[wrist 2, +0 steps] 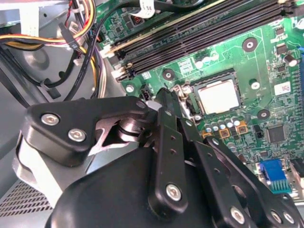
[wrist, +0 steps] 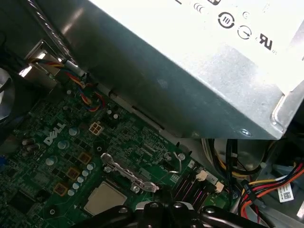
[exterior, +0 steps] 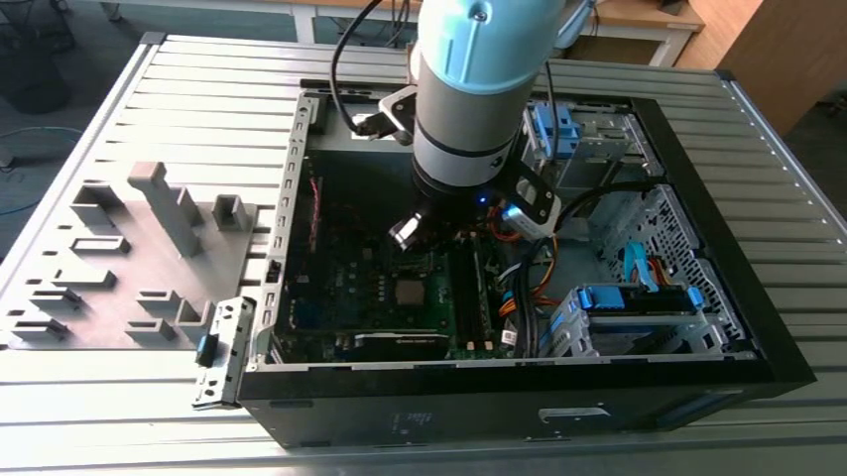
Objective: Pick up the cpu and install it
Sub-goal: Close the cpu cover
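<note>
The surface (exterior: 198, 99) is silver-grey, ribbed in parallel slats. The fixture block (exterior: 119, 268) on it is plain grey. The computer case (exterior: 530, 416) is black, and its drive brackets (exterior: 636, 297) are bright blue. The arm (exterior: 463, 89) is pale blue over grey-white, with a black band. The hand (wrist 2: 167, 102) is matt black, dotted with silver screw heads. The motherboard (wrist 2: 247, 61) is green, the memory slots (wrist 2: 199, 42) are black and the cpu (wrist 2: 217, 96) is pale silver-grey. The cables (wrist 2: 88, 21) are yellow, orange, red and black. The power supply (wrist: 180, 80) is dull grey.

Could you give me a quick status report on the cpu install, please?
Pincer shut, nothing seen in it, hovering over motherboard. Cpu lying flat in socket, apart from pincer. Cables off to one side, not between them.
</note>
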Action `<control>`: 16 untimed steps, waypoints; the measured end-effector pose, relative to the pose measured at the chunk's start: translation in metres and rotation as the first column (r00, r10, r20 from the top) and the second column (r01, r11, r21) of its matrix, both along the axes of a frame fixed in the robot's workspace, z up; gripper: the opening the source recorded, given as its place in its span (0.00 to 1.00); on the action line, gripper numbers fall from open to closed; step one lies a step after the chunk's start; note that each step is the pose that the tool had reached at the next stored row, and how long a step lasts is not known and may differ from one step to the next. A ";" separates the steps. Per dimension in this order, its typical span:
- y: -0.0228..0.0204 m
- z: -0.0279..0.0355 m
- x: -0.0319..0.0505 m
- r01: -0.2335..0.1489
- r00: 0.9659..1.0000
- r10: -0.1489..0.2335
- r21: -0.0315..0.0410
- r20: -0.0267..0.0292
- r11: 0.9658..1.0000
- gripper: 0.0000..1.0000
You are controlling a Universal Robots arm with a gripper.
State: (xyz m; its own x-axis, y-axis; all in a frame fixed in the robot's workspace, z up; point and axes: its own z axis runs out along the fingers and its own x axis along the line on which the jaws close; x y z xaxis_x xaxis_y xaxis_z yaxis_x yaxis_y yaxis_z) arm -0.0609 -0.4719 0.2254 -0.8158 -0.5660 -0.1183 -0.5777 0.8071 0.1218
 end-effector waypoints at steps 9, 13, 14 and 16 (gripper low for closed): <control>0.0000 -0.0001 0.0025 -0.049 0.999 0.049 0.000 0.000 0.999 0.11; 0.0000 0.0000 0.0037 -0.075 0.997 0.075 0.000 0.000 0.997 0.11; 0.0000 0.0000 0.0039 -0.081 0.997 0.081 0.000 0.000 0.997 0.11; 0.0000 0.0000 0.0044 -0.093 0.996 0.093 0.000 0.000 0.996 0.11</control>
